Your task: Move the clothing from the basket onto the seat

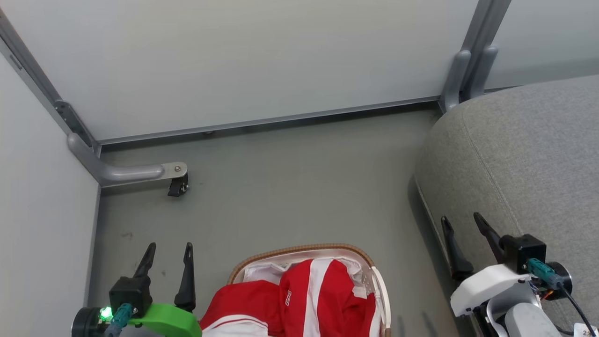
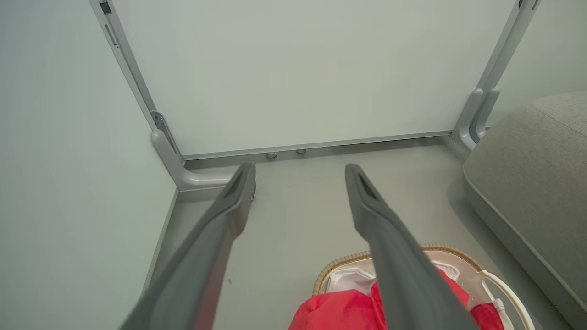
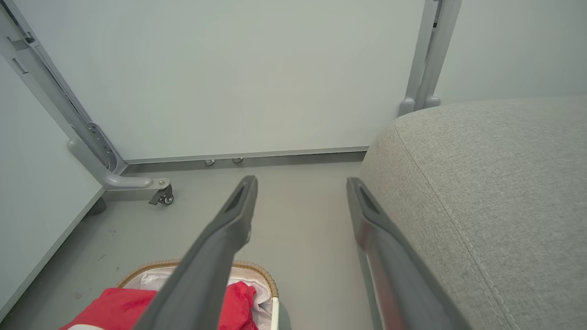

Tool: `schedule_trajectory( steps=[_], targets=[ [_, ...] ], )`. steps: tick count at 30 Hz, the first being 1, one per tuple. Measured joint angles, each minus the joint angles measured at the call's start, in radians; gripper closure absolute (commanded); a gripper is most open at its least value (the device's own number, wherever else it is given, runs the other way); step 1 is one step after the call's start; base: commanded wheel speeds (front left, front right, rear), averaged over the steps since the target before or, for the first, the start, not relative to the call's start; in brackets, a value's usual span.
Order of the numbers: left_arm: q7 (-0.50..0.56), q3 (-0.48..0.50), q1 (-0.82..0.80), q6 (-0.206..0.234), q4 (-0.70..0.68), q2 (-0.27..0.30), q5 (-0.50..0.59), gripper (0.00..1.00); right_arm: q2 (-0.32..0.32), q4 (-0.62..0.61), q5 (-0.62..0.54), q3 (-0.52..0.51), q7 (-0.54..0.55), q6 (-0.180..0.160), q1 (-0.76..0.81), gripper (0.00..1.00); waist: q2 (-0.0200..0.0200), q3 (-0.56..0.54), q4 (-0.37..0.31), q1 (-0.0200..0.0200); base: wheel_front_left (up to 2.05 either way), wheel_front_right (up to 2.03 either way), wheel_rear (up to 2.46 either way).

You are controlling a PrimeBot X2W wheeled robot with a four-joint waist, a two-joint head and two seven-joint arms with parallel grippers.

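Red clothing with white stripes is heaped in the white basket with a brown woven rim, at the bottom centre of the head view. The grey couch seat rises on the right, bare of clothing. My left gripper hangs open to the left of the basket, above the floor. My right gripper is open at the couch's front edge, right of the basket. From the left wrist, the clothing, basket rim and couch appear beyond the open left gripper. From the right wrist, the open right gripper frames clothing and couch.
Pale partition walls close off the back and left. A grey metal foot with a caster juts onto the grey floor at the left corner. Another grey post stands beside the couch's far corner.
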Motion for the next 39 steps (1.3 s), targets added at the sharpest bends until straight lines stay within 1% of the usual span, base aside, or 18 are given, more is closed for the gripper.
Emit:
schedule_trajectory(
  steps=[4, 9, 15, 18, 21, 23, 30, 34, 39],
  targets=[
    [-0.007, -0.006, -0.033, -0.014, 0.028, -0.008, 0.016, 0.00, 0.002, -0.013, -0.034, 0.007, -0.008, 0.000, -0.035, 0.00, 0.0000, 0.041, -0.009, 0.0000, 0.00, 0.00, 0.00],
    [-0.016, -0.036, -0.105, -0.029, 0.068, -0.009, 0.053, 0.00, 0.011, -0.052, -0.073, 0.004, -0.017, 0.000, -0.077, 0.00, 0.0000, 0.112, -0.026, 0.0000, 0.00, 0.00, 0.00],
    [-0.026, -0.100, -0.201, -0.035, 0.173, 0.013, 0.111, 0.00, 0.018, -0.081, -0.120, 0.022, -0.027, 0.001, -0.135, 0.00, 0.0000, 0.213, -0.052, 0.0000, 0.00, 0.00, 0.00],
    [-0.031, -0.141, -0.257, -0.036, 0.220, 0.030, 0.124, 0.00, 0.018, -0.096, -0.117, 0.046, -0.032, 0.001, -0.172, 0.00, 0.0000, 0.269, -0.068, 0.0000, 0.00, 0.00, 0.00],
    [-0.032, -0.194, -0.305, -0.036, 0.261, 0.058, 0.120, 0.00, 0.019, -0.116, -0.095, 0.070, -0.032, 0.001, -0.197, 0.00, 0.0000, 0.325, -0.086, 0.0000, 0.00, 0.00, 0.00],
    [-0.032, -0.245, -0.337, -0.036, 0.294, 0.076, 0.117, 0.00, 0.018, -0.127, -0.085, 0.082, -0.032, 0.001, -0.213, 0.00, 0.0000, 0.365, -0.099, 0.0000, 0.00, 0.00, 0.00],
    [-0.033, -0.371, -0.442, -0.037, 0.384, 0.126, 0.092, 0.00, 0.019, -0.149, -0.066, 0.115, -0.032, 0.001, -0.245, 0.00, 0.0000, 0.492, -0.140, 0.0001, 0.00, 0.00, 0.00],
    [-0.032, -0.446, -0.492, -0.037, 0.463, 0.157, 0.085, 0.00, 0.018, -0.163, -0.053, 0.132, -0.032, 0.001, -0.258, 0.00, 0.0000, 0.558, -0.163, 0.0001, 0.00, 0.00, 0.00],
    [-0.033, -0.542, -0.558, -0.037, 0.523, 0.192, 0.084, 0.00, 0.019, -0.181, -0.034, 0.158, -0.032, 0.001, -0.277, 0.00, 0.0000, 0.629, -0.197, 0.0002, 0.00, 0.00, 0.00]
  ],
)
